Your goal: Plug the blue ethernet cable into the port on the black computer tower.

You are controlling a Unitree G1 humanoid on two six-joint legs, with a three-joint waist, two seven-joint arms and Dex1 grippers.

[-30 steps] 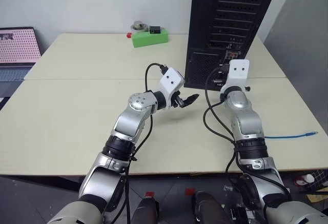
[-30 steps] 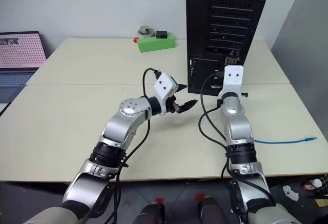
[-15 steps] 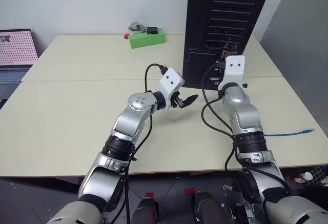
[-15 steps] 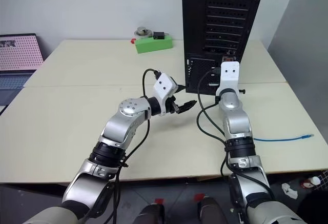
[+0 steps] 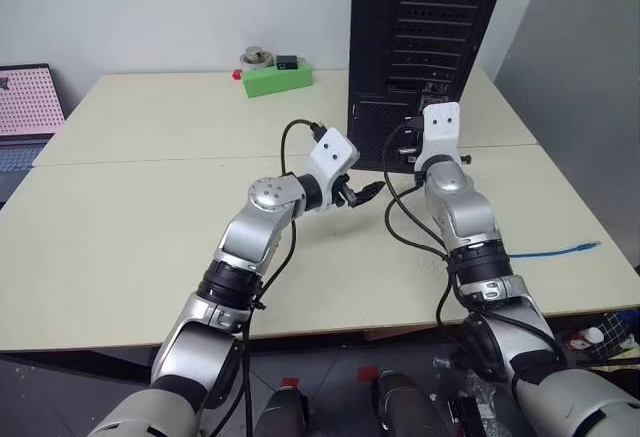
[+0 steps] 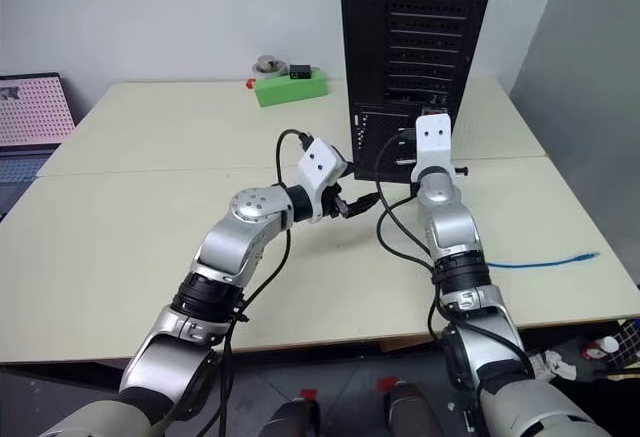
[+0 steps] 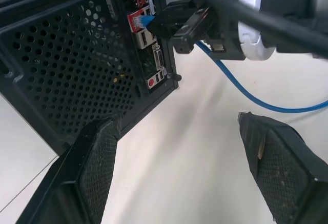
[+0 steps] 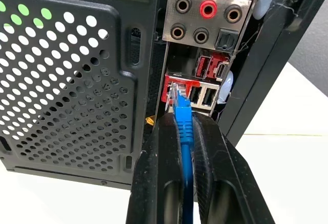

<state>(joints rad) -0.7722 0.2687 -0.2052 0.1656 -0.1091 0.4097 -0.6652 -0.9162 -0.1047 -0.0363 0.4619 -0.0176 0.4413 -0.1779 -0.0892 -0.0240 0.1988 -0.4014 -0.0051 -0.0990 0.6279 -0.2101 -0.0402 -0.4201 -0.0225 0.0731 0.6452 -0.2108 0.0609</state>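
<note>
Right pincer point(image 8: 185, 147) grips the cable point(image 8: 183, 126); we judge its plug lies lengthwise toward the port point(image 8: 174, 92), just short of it.

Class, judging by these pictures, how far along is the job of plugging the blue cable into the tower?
Done: the right gripper is shut on the blue ethernet cable near its plug. In hand: the plug tip sits at the port on the black computer tower. Left: whether it is fully seated cannot be told. The left gripper is open.
</note>
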